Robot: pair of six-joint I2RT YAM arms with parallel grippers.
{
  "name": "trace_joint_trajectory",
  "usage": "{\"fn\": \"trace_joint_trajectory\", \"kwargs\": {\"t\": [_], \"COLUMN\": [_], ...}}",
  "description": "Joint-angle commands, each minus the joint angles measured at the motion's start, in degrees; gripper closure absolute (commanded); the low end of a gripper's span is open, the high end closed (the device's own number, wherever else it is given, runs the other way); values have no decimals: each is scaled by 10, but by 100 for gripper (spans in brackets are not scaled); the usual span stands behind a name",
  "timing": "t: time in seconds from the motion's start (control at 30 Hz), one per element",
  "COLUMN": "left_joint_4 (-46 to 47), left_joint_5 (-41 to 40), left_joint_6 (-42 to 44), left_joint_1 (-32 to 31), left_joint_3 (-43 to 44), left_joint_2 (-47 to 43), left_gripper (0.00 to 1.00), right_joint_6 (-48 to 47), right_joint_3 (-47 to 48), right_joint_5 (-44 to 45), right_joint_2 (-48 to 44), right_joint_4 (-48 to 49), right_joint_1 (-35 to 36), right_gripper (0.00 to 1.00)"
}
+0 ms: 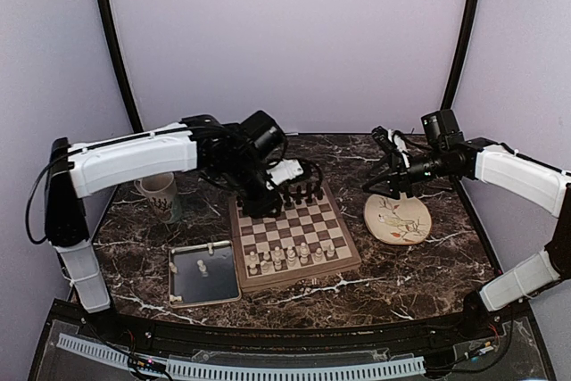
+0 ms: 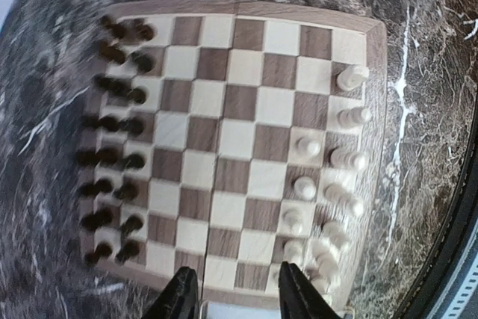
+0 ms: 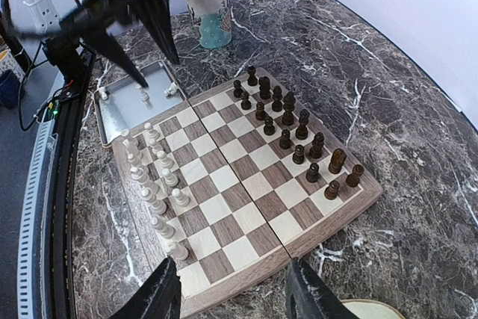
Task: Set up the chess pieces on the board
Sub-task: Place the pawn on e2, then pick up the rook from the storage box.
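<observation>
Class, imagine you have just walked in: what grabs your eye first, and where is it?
The wooden chessboard at the centre of the dark marble table stands out, with dark pieces along its far edge and white pieces along the near one. Left of it, a grey tray holds a few leftover pieces, and the left arm's open end effector hangs near the board's far left corner.

The left arm (image 1: 134,156) and right arm (image 1: 522,176) wear rounded white shells between black joints. A thin black cable (image 1: 32,210) loops beside the left shoulder, and more black wiring (image 1: 385,142) bunches at the right wrist. The fingers (image 2: 179,300) are black and tapered.
</observation>
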Motion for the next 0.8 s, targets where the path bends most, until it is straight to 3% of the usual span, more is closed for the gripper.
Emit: {"fn": "trace_joint_trajectory", "kwargs": {"t": [0.0, 0.23, 0.4, 0.77], "left_joint_4": [-38, -110, -75, -28], "left_joint_5": [-52, -67, -40, -4], "left_joint_6": [-120, -270, -305, -296], "left_joint_1": [27, 70, 98, 101], "left_joint_3": [-98, -277, -364, -373], "left_joint_2": [-126, -211, -238, -167], "left_gripper": [60, 59, 57, 57], "right_joint_6": [-5, -10, -9, -5], "right_joint_3": [0, 8, 5, 2], "right_joint_5": [-12, -1, -1, 6], "right_joint_2": [0, 17, 20, 15], "right_joint_4": [-3, -11, -8, -5], "right_joint_1": [-3, -2, -3, -3], "right_gripper": [52, 52, 52, 51]}}
